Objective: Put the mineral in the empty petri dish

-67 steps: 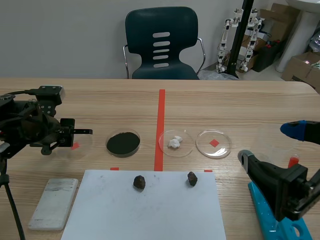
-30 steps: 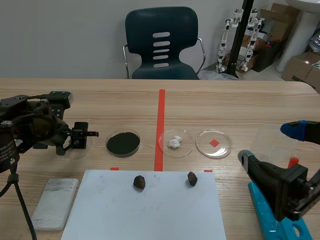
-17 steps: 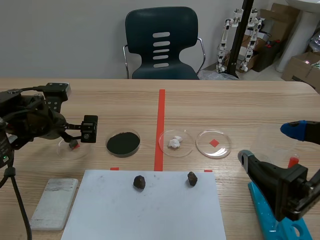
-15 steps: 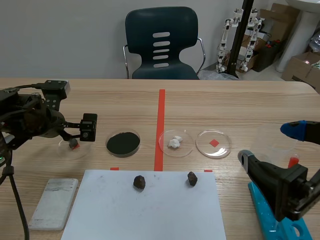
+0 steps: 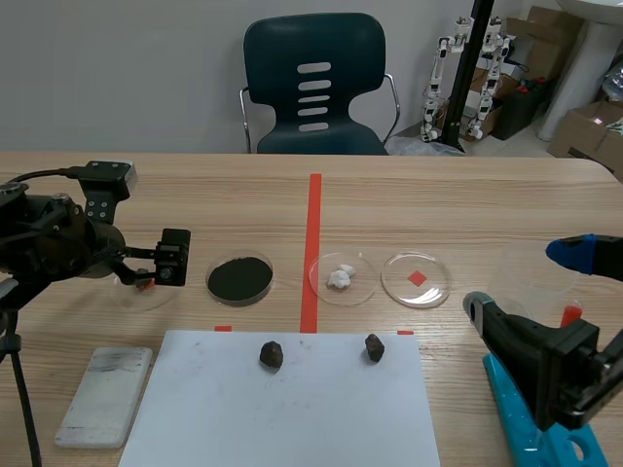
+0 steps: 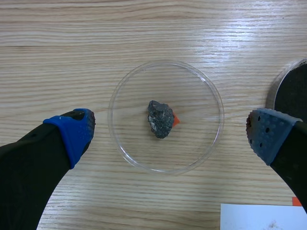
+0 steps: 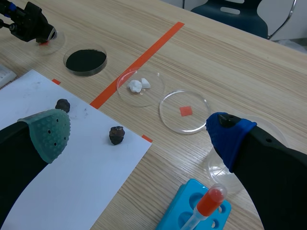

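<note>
Left hand point(image 6: 170, 138) hangs with fingers spread wide, gripping nothing; I find the mineral point(image 6: 160, 119) lying loose at the middle of the petri dish point(image 6: 134, 96), directly beneath and between both fingertips.

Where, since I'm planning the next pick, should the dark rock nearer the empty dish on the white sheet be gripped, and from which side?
Probably from straight above, closing across the middle of the rock. It is a small rounded lump lying low on the white sheet, with no handle or edge and bare paper on every side.
</note>
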Robot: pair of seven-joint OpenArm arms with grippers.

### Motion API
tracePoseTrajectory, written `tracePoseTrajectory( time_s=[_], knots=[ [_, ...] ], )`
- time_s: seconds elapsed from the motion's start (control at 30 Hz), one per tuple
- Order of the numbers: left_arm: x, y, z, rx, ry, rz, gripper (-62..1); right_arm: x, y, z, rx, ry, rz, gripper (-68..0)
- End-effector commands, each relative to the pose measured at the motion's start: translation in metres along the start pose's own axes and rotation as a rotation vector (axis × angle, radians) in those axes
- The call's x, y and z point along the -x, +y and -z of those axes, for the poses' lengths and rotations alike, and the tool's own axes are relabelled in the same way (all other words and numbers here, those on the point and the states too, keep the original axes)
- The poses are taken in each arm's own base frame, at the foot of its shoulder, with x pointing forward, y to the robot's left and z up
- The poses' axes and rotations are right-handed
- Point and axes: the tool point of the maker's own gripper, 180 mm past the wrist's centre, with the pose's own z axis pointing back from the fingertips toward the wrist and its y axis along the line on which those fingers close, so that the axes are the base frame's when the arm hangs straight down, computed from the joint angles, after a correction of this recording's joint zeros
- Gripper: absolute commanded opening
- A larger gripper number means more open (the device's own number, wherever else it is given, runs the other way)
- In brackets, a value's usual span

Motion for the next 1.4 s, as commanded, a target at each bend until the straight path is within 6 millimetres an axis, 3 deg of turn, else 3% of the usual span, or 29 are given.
tracePoseTrajectory(
  time_s=[0.0,1.37],
  knots=[
    [-0.0129,0.0067,-0.0018,-0.013,-0.029,-0.009,1.4,-0.012,0.0,0.0003,-0.003,-0.039,-0.007,-8.4],
    [-0.0095,0.0063,-0.0017,-0.011,-0.01,-0.012,1.4,-0.012,0.0,0.0003,-0.003,-0.039,-0.007,-8.4]
  ],
)
